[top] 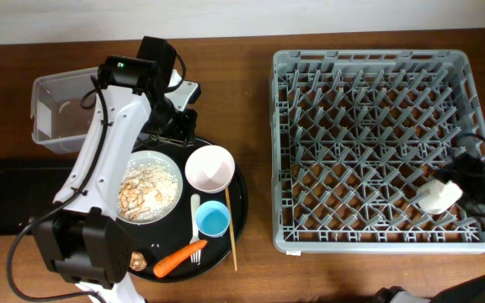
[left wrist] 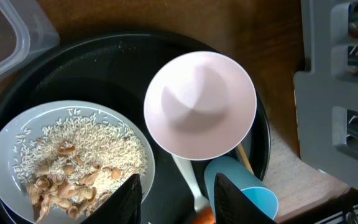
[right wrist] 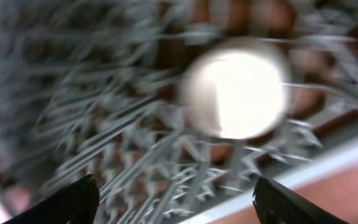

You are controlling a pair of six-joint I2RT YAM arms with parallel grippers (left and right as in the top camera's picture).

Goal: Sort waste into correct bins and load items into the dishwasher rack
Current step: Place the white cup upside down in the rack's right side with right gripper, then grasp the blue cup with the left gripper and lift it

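cream cup (right wrist: 235, 87) in the dishwasher rack (top: 369, 63), pink bowl (left wrist: 199, 106) next
your right gripper (right wrist: 179, 196) hangs wide apart over the cup at the rack's right side; lift straight up, clear of the pegs. your left gripper (left wrist: 179, 198), also apart, hovers over the round black tray (left wrist: 104, 68); pinch the bowl's rim, away from the plate (left wrist: 2, 152).

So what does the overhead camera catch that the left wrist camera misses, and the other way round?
Only overhead: the shallow black tray, the cream cup near the right edge of the dishwasher rack, and that rack whole. Only left wrist: single grains among the food scraps. Both: the white plate, pink bowl, blue cup and round black tray.
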